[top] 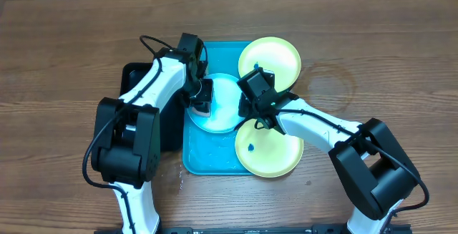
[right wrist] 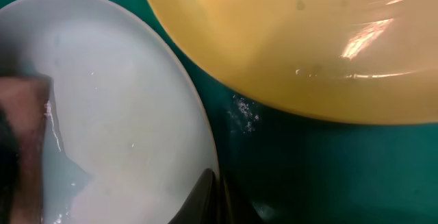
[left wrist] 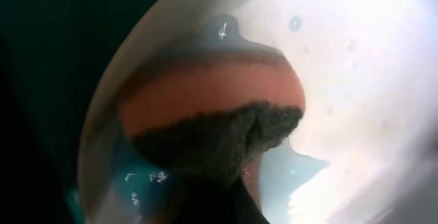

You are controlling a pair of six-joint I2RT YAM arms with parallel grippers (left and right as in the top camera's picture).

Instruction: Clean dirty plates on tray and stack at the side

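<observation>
The tray [top: 197,155] lies on the table [top: 64,48] with its long axis running away from the robot, and all three plates sit in it, flat and face up. The cyan plate [top: 227,91] is on the tray's left half. The far yellow plate [top: 275,56] and near yellow plate [top: 275,155] are on the right, both overhanging the right rim. The near one carries a blue speck [top: 251,147]. Water films the cyan plate and beads on the tray floor beside it. The left gripper [top: 202,99] is over the cyan plate's left part, clamped on a sponge [left wrist: 205,101] whose orange face and dark scrub side press on the wet plate. The right gripper [top: 250,111] sits between the two yellow plates at the cyan plate's right edge. Its jaws are closed together just at that rim, but whether they pinch it cannot be told. A black tray [top: 132,73] lies left of the blue one, under the left arm.
</observation>
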